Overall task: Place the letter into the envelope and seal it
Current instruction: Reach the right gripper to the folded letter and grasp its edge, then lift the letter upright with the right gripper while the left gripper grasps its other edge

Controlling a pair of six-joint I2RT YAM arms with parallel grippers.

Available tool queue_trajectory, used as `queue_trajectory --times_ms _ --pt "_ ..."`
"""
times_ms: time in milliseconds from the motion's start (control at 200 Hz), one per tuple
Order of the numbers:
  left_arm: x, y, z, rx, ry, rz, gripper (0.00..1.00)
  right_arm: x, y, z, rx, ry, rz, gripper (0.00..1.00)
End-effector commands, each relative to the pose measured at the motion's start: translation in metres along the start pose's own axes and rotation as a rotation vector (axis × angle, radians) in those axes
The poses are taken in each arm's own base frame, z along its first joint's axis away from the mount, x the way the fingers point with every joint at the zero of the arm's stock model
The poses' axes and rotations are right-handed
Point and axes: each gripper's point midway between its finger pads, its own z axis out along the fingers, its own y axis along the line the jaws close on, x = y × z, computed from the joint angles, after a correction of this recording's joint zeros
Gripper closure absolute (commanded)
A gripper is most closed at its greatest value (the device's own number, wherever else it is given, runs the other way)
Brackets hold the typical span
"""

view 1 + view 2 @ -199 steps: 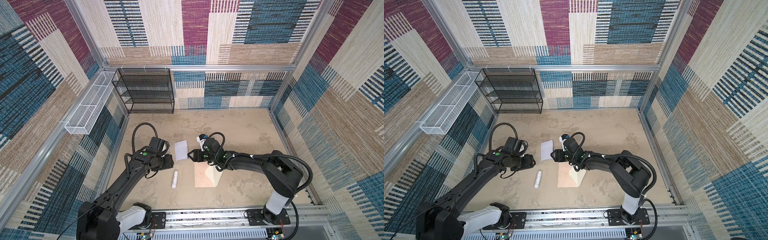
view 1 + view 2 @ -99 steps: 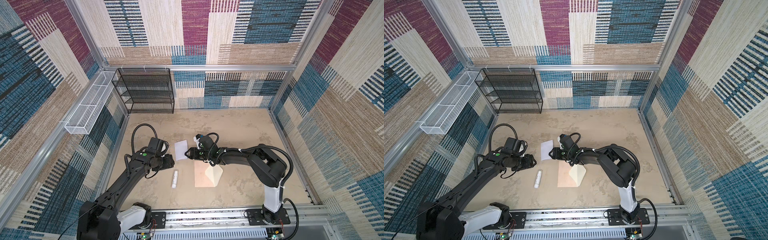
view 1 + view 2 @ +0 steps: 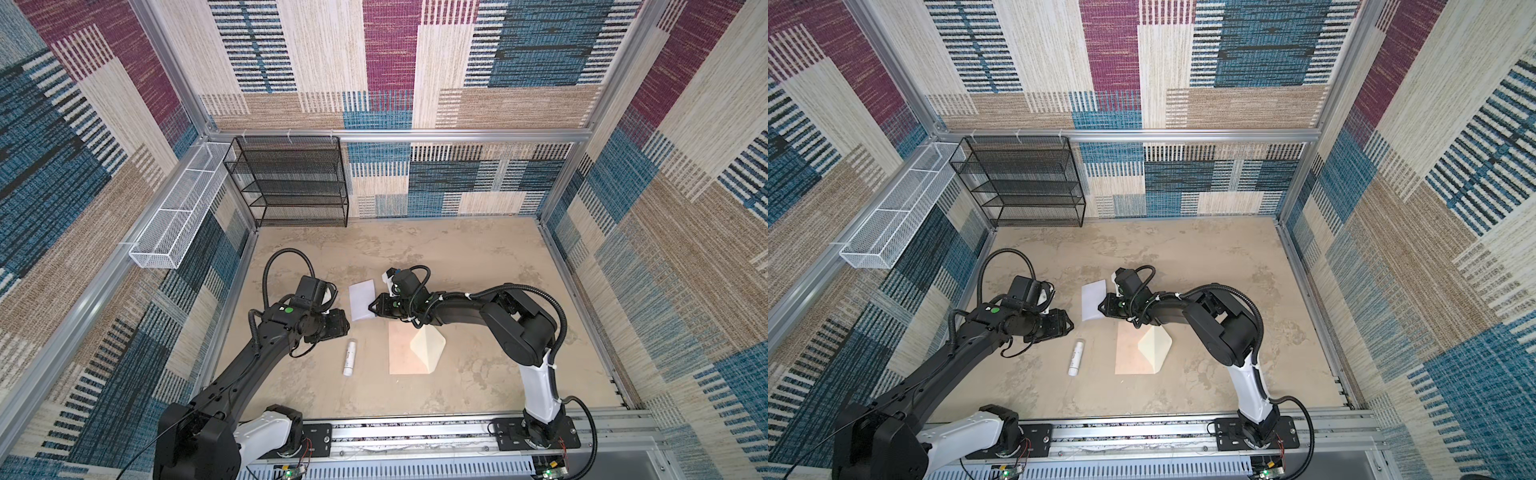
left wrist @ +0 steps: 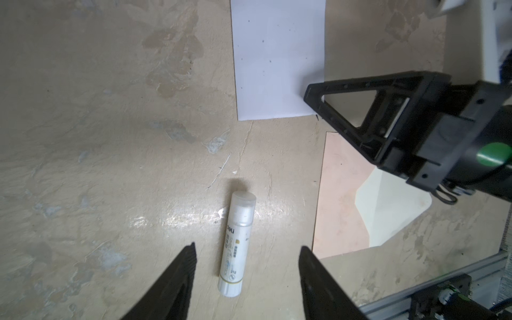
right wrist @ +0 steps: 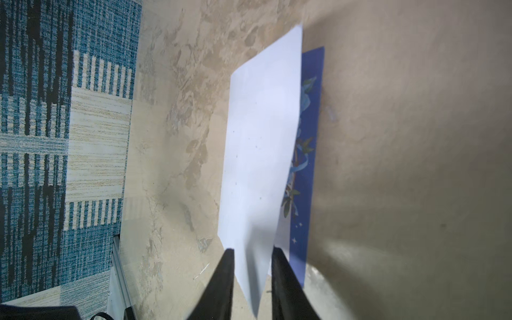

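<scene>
- letter white side up on table, just beyond the envelope, not touching it
- right gripper at letter's edge, fingers narrow with paper between them; can't tell if actually pinched
- that edge is raised, blue printed face visible under it in right wrist view
- envelope flat, flap open, cream inside up
- left gripper spread wide, holds nothing, above white tube lying left of envelope
</scene>
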Motion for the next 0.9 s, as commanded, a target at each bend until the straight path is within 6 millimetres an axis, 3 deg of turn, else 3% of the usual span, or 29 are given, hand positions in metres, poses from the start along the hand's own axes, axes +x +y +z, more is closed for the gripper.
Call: queue_trajectory --times_ms 0,215,401,546,736,897 --pt "-0.003 -0.001 -0.005 -0.001 -0.016 0.022 0.38 -0.009 0.013 -0.003 -0.048 -0.022 0.004 0.84" --pt "-0.013 -0.013 -0.021 0.059 -0.072 0.044 0.38 -0.018 0.041 -0.036 -0.122 -0.07 -0.039 1.0" --pt "-0.034 -0.044 -0.046 0.248 -0.198 0.059 0.37 -0.026 0.077 -0.09 -0.188 -0.14 -0.133 1.0" --pt "-0.051 -0.08 -0.067 0.464 -0.283 0.065 0.35 -0.031 0.104 -0.141 -0.229 -0.206 -0.214 0.99" --pt "-0.067 -0.118 -0.087 0.737 -0.341 0.039 0.32 -0.032 0.123 -0.197 -0.278 -0.28 -0.271 0.98" --pt "-0.076 -0.141 -0.095 0.907 -0.334 0.019 0.31 -0.03 0.135 -0.229 -0.321 -0.318 -0.301 0.97"
